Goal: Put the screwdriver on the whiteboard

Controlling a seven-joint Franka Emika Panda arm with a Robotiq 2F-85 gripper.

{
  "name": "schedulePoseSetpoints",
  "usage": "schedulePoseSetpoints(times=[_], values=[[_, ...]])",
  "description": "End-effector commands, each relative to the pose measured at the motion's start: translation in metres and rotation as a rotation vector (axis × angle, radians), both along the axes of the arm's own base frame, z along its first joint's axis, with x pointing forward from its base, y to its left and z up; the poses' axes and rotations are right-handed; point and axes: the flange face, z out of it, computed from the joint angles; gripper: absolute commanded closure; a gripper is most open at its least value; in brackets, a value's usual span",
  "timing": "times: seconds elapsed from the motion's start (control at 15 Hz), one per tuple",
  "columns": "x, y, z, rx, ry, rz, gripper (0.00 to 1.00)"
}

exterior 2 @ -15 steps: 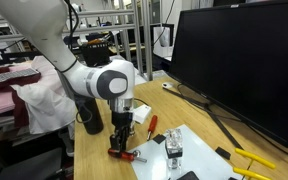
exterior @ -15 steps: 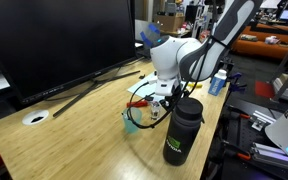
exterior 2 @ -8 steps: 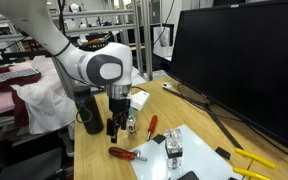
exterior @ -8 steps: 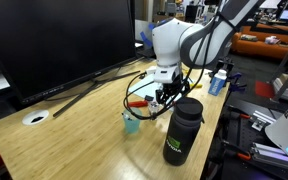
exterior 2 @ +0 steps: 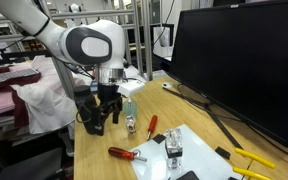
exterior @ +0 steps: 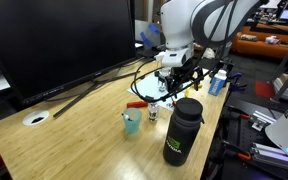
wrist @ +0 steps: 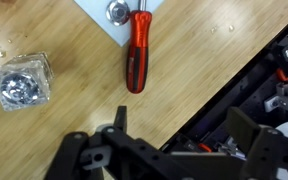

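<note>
Whereas a second ago it reached down to the table (exterior 2: 92, 162), we see the gripper (exterior 2: 105, 118) lifted near the whiteboard (exterior 2: 191, 142), fingers wide apart and empty; the screwdriver (exterior 2: 124, 153) lies on the table beside the whiteboard.

Two screwdrivers (exterior 2: 150, 125) (exterior 2: 124, 153), two bottles (exterior: 182, 130), one whiteboard (exterior 2: 197, 150)

Bright even indoor light, soft shadows, slight blur
</note>
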Motion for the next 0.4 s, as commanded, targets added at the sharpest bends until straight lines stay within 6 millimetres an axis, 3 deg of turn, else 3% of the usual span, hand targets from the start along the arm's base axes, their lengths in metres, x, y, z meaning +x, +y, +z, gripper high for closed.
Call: schedulePoseSetpoints(times=[0.0,0.33], values=[[0.0001,0.0003,-0.0019,0.000,0.004,0.000,0.00],[0.0003,0.0006,-0.0070,0.000,0.014,0.000,0.00]])
